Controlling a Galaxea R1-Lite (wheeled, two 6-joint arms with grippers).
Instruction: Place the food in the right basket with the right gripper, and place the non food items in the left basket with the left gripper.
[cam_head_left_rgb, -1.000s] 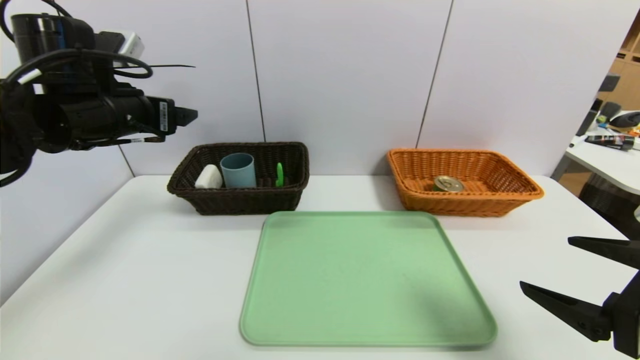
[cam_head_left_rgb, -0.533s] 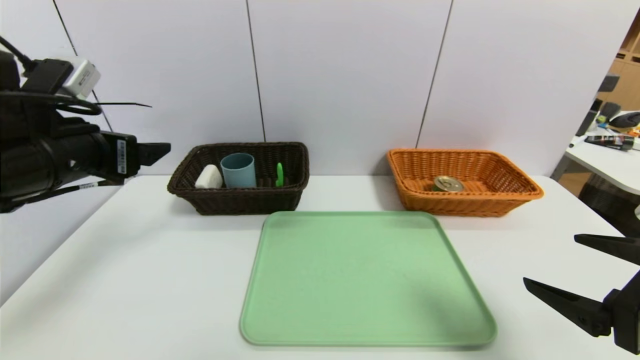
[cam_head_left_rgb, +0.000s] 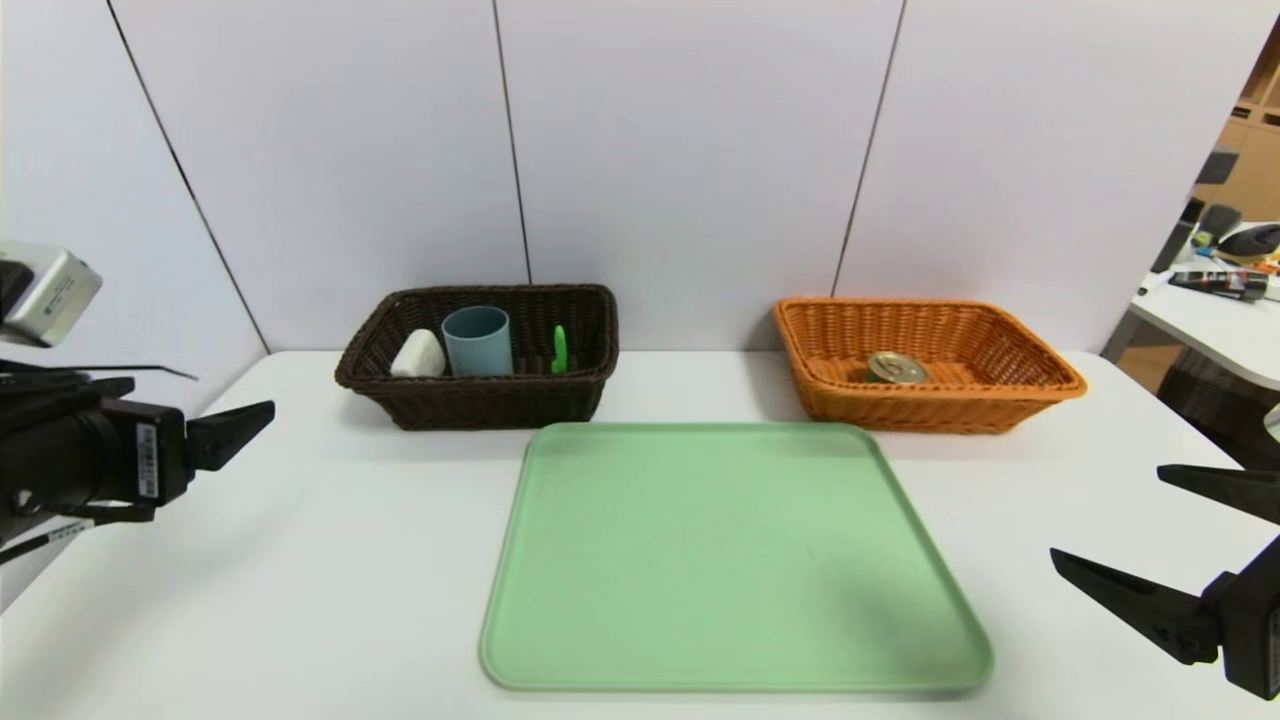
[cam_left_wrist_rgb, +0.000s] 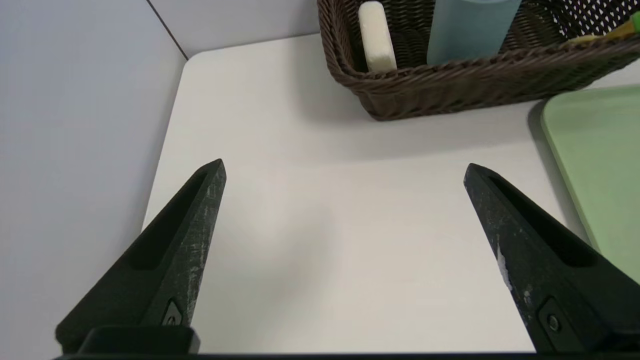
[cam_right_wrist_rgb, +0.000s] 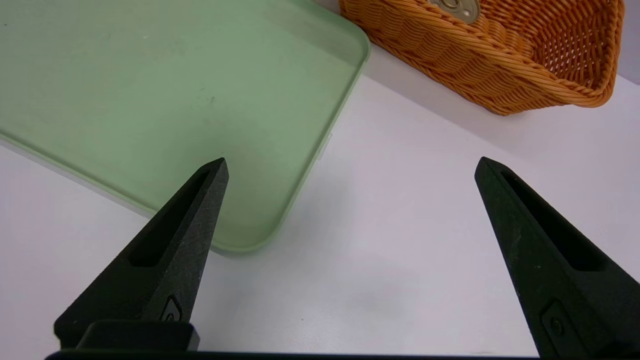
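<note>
Dark brown wicker forms the left basket (cam_head_left_rgb: 490, 405), which stands at the back of the white table (cam_head_left_rgb: 330, 560) and holds 3 things: a white block (cam_head_left_rgb: 418, 355) at its left end, a blue-grey cup (cam_head_left_rgb: 480, 345) just beside that, and a slim green item (cam_head_left_rgb: 560, 350) toward the right end. Relative to the left gripper (cam_left_wrist_rgb: 345, 170), all 3 lie well apart from its fingertips, farther back and to the right of it in the head view. That gripper hangs over the left part of the table, its 2 fingers spread wide with nothing between them. Orange wicker makes up the right basket (cam_head_left_rgb: 930, 410), also at the back, with 1 tin can (cam_head_left_rgb: 897, 368) lying inside it, left of the middle. The right gripper (cam_right_wrist_rgb: 352, 165) is at the table's right side, nearer the camera than that basket and well apart from the can; its 2 fingers also stand wide apart, holding nothing. Between the 2 grippers lies the green tray (cam_head_left_rgb: 735, 560), its surface bare. Compared with 1 second ago, the left arm has dropped and drawn toward the left edge of the head view, away from the brown basket, while the right gripper has shifted only slightly. Both baskets, their contents and the tray stay where they were.
</note>
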